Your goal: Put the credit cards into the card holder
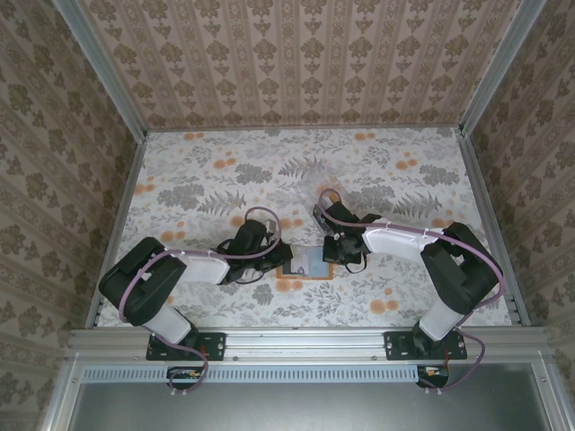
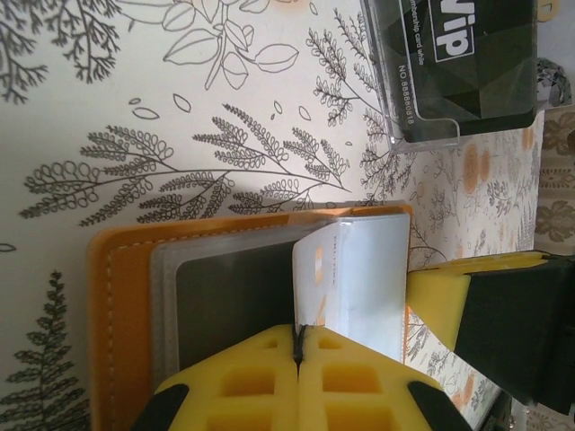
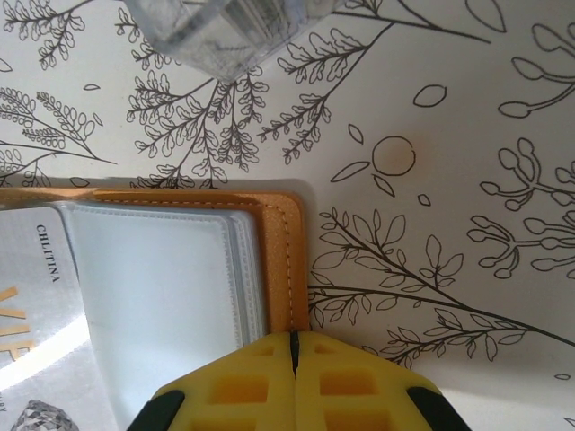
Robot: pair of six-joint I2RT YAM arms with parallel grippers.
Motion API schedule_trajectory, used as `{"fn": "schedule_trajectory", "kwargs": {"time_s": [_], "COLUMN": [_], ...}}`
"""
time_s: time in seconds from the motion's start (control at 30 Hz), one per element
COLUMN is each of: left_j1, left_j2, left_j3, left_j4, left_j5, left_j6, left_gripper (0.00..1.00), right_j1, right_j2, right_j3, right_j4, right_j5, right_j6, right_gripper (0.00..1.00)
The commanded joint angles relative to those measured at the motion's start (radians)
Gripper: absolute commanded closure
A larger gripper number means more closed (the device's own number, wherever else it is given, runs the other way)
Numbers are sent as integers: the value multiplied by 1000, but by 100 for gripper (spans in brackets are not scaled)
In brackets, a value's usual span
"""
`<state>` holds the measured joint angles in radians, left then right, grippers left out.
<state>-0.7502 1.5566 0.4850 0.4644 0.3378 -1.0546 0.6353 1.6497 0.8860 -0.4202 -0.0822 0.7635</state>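
The left gripper (image 2: pixel 298 334) is clamped on a pale silver card at the open orange card holder (image 2: pixel 117 305) at lower centre, the right gripper (image 3: pixel 293 341) is closed finger to finger over the holder's right border, and a clear box (image 2: pixel 463 67) is seen at upper right.

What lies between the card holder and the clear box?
Only bare floral table cover, seen in the left wrist view, separates the card holder from the clear box.

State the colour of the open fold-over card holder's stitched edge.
The card holder edge is orange; right wrist view.
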Motion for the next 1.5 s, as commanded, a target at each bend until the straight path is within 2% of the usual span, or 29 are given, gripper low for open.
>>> {"fn": "schedule_trajectory", "kwargs": {"time_s": [0.0, 0.7, 1.17, 1.23, 1.47], "left_j1": [7, -50, -18, -16, -43], "left_j2": [-11, 75, 16, 18, 92], "left_j3": [10, 46, 46, 70, 130], "left_j4": [-51, -4, -134, -199, -147], "left_j5": [9, 17, 34, 31, 46], "left_j6": [25, 1, 77, 91, 70], "left_gripper": [97, 95, 97, 97, 95], "right_j1": [4, 4, 4, 4, 4], "right_j2": [61, 78, 73, 73, 69], "right_j3": [-51, -57, -53, -50, -55], "right_j4": [4, 24, 20, 19, 31], "right_j5": [11, -10, -7, -7, -25], "right_j6": [19, 26, 28, 27, 26], "right_gripper": [92, 92, 92, 92, 92]}}
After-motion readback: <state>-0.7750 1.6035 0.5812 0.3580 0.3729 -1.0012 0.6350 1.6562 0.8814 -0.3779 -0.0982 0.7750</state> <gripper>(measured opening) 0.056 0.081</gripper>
